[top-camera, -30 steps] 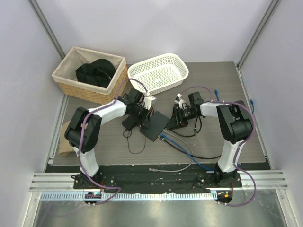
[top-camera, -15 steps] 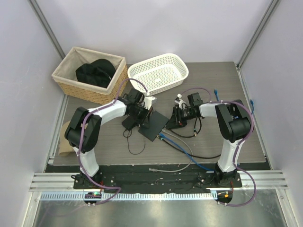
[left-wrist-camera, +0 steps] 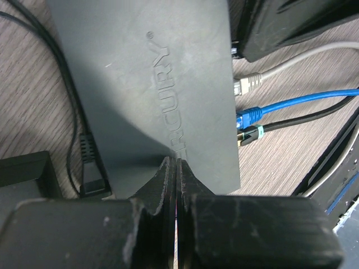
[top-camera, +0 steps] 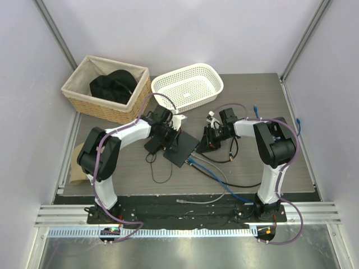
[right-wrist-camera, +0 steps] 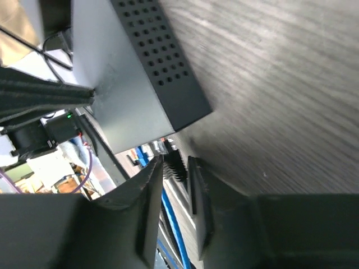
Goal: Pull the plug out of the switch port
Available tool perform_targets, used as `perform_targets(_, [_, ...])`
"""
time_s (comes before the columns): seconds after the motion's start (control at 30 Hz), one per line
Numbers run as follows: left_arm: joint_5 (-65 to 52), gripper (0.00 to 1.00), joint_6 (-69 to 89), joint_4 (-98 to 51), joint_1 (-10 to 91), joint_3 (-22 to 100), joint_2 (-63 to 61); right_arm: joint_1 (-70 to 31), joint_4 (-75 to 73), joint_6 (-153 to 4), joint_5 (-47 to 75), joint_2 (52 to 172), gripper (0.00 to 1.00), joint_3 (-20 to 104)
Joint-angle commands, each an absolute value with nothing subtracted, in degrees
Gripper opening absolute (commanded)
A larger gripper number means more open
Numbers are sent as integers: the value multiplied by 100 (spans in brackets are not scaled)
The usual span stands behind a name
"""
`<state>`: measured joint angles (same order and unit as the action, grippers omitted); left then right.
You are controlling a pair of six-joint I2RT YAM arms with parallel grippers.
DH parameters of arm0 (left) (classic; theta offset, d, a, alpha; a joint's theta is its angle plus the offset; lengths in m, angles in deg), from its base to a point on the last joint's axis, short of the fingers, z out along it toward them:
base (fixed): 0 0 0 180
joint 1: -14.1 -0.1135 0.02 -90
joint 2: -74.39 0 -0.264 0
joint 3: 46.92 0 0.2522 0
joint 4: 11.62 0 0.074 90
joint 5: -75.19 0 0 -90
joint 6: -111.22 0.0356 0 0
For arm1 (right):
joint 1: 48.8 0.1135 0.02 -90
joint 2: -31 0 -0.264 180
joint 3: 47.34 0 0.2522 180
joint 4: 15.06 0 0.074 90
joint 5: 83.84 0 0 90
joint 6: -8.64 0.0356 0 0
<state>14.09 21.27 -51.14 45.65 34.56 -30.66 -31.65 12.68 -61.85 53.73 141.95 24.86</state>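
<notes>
The switch (top-camera: 183, 150) is a flat black box lying between the arms; its embossed top fills the left wrist view (left-wrist-camera: 140, 78). My left gripper (left-wrist-camera: 175, 168) is shut and empty, its tips pressed on the switch top. Grey (left-wrist-camera: 247, 85), blue (left-wrist-camera: 249, 116) and black (left-wrist-camera: 249, 134) plugs sit in the socket edge. My right gripper (right-wrist-camera: 175, 159) is at that edge beside the switch corner (right-wrist-camera: 129, 106). Its jaws stand a narrow gap apart, closing on a dark ribbed plug boot (right-wrist-camera: 178, 168). In the left wrist view its fingers (left-wrist-camera: 291, 28) hide that plug.
A wicker basket (top-camera: 77, 84) holding black cloth stands at the back left, with a white plastic basket (top-camera: 216, 84) beside it. A small black power brick (top-camera: 152, 147) lies left of the switch. Grey, blue and black cables (top-camera: 221, 176) trail towards the near edge.
My right gripper has shifted a little left, closer to the switch's socket edge. My left gripper has stayed put, and the switch has slid slightly left.
</notes>
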Motion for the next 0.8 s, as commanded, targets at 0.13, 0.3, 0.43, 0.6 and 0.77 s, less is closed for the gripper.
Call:
perform_targets(0.13, [874, 0, 2315, -5394, 4671, 3363, -3354, -2806, 1567, -6360, 3684, 14868, 29, 2760])
perform_targets(0.3, [865, 0, 2324, -5395, 4679, 3346, -3371, -2806, 1785, -6552, 3622, 15026, 19, 2900])
perform_targets(0.43, [900, 0, 2368, -5429, 4679, 3372, -3345, -2867, 2032, -7026, 3770, 14974, 12, 2892])
perform_targets(0.6, [1426, 6, 2447, -5360, 4644, 3381, -3012, -2990, 2094, -7450, 4351, 14965, 12, 2830])
perform_targets(0.77, [1788, 28, 2193, -5202, 4539, 3249, -2739, -2999, 2068, -7441, 4711, 14903, 42, 2777])
